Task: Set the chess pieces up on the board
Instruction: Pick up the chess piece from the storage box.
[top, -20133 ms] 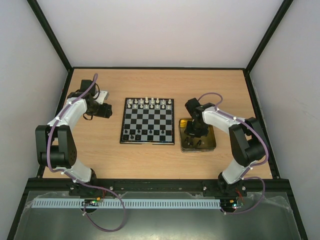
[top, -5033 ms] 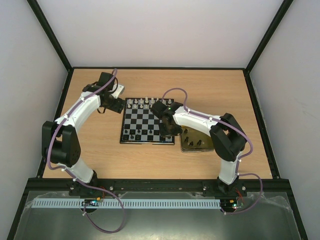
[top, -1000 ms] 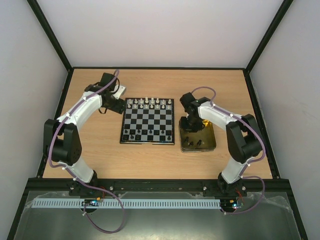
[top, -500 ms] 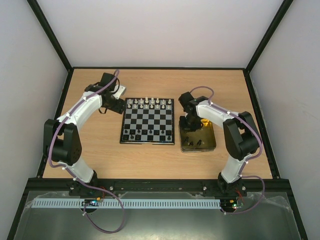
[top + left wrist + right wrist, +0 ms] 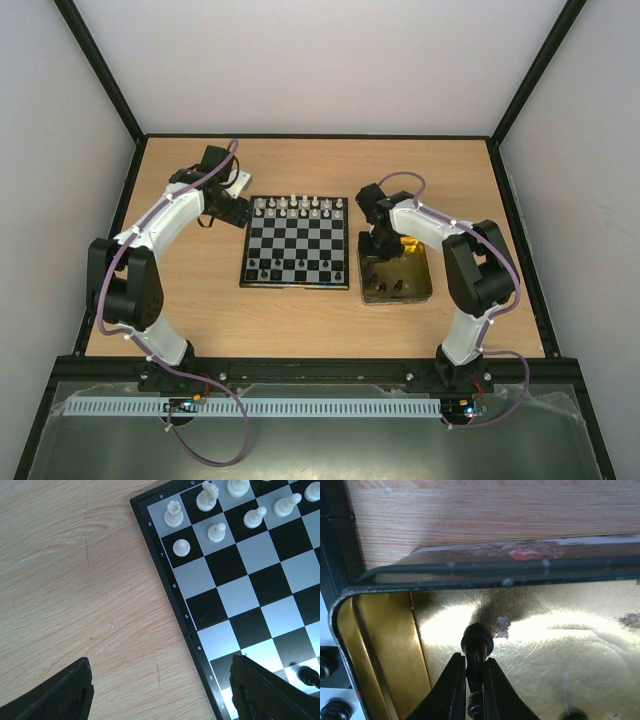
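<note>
Top view, hidden: the right arm's wrist covers its own jaws and whatever lies under them in the tin. The chessmen are too small to tell apart by kind.
Top view, arms: the left arm runs up the left side, its wrist bent toward the upper left corner of the board. The right arm arcs leftward, its wrist dipped over the upper left part of the tin.
Top view, pieces: white pieces line the board's upper rows and black pieces stand along its lower edge. Loose dark pieces lie low in the tin.
Left wrist view, cut off: only two finger ends show, in the lower corners. The board runs off the top and right edges.
Left wrist view, jaws: the left jaws are spread wide with nothing between them, one side over the tabletop and the other over the board.
Left wrist view, pieces: white pieces sit at upper right on the ranks marked 8 and 7. A lone black piece stands at the right edge, just beside the right-hand finger; contact is unclear.
Right wrist view, hidden: the head of the pinched piece is lost between the fingers. A second piece is cut off at the bottom edge. The dark knobs at lower left, outside the tin, are too cropped to name.
Right wrist view, jaws: the right jaws are pressed onto the pinched piece's stem from both sides, and its round base pokes out beyond the tips.
Right wrist view, place: the pinched piece is over the gold floor near the tin's left corner. Whether it is resting there or lifted cannot be told.
</note>
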`<state>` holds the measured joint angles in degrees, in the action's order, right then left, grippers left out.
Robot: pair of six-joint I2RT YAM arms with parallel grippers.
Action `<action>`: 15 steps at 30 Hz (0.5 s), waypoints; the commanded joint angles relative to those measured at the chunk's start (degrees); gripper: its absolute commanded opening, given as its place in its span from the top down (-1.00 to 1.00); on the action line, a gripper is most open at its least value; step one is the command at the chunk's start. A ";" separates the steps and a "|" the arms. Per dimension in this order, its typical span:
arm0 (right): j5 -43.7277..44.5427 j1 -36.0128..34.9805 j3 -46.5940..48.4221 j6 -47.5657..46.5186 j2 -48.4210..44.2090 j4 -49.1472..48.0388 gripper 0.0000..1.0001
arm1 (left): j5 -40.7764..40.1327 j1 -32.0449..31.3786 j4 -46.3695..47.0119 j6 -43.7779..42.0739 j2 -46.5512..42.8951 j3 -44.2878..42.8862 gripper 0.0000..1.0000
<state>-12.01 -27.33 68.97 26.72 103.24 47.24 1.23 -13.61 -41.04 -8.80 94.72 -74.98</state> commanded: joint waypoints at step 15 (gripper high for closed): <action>9.08 -7.88 11.11 4.04 -6.52 12.14 0.87 | 0.26 -0.77 -0.94 -0.09 0.64 -2.04 -0.51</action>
<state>-5.23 -31.86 75.53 28.27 99.22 53.78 1.26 -13.87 -41.08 -8.80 94.72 -75.07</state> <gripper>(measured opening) 0.067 0.755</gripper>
